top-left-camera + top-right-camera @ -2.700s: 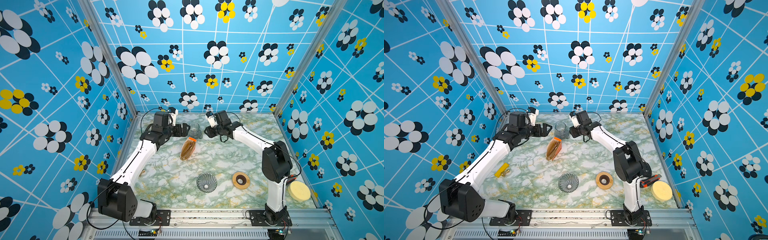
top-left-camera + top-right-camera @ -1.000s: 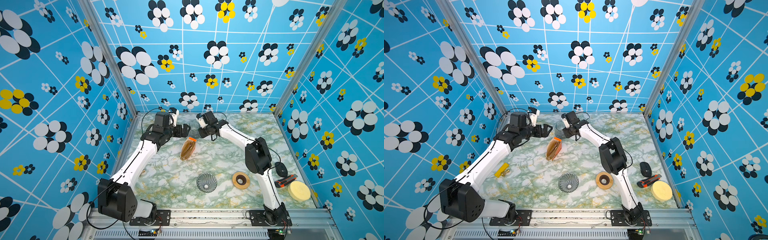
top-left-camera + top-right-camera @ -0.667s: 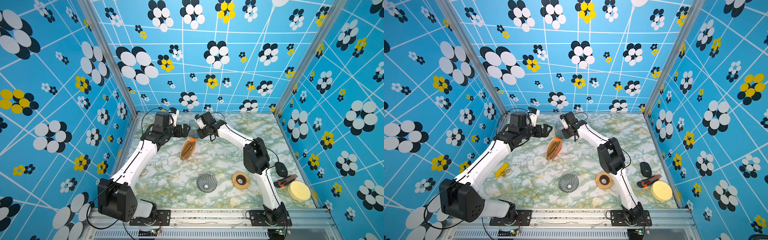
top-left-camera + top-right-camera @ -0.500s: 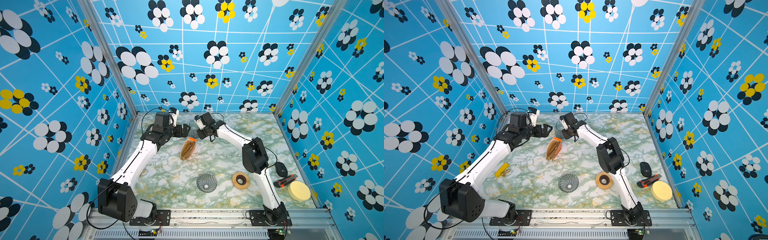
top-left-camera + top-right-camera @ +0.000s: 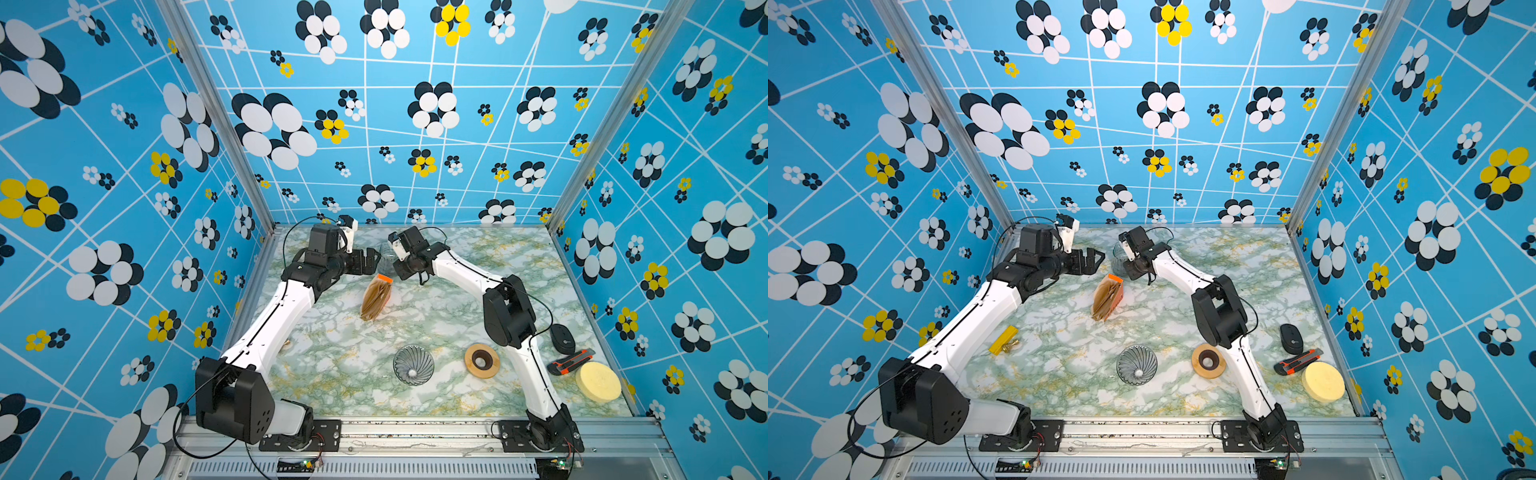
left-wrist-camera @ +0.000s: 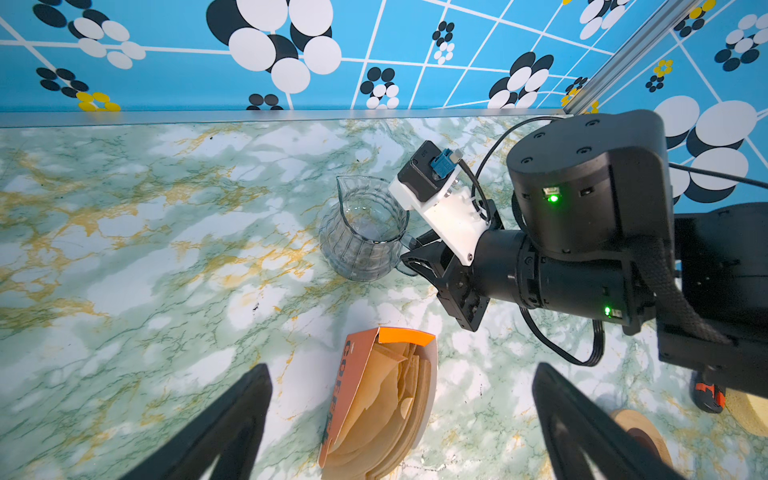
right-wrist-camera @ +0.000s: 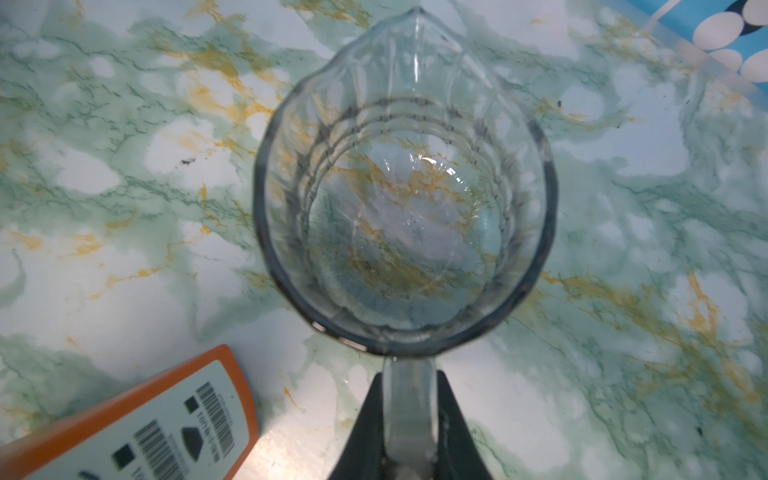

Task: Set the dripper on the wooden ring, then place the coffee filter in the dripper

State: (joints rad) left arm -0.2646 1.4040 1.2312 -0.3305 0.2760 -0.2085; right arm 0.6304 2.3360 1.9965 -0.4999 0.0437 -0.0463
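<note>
1. Now the right gripper (image 7: 409, 376) is pinching the handle of the glass jug (image 7: 403, 199), with one black finger pressing on each side. A few seconds earlier it was hanging to the right of the jug, apart from it.
2. Its arm is reaching low across the far middle of the table (image 5: 478, 299), with the elbow standing raised over the right half. The elbow has swung inward since then, and in a top view it is now leaving the black mouse (image 5: 563, 338) and the orange cutter (image 5: 571, 360) uncovered.
3. Meanwhile the left gripper (image 6: 401, 370) is hovering with its fingers spread wide above the open end of the packet of brown filters (image 6: 382, 399), touching nothing. It is staying where it was in the earlier frames.
4. The left arm is stretching diagonally from its near base toward the far side, with the wrist turning toward the middle.
5. In both top views the dripper (image 5: 413, 365) (image 5: 1136, 365) is sitting near the front middle of the table. It is just beside the wooden ring (image 5: 481, 360), well apart from both grippers, and unmoved.
6. The packet is lying between the jug and the dripper, also unmoved.
</note>
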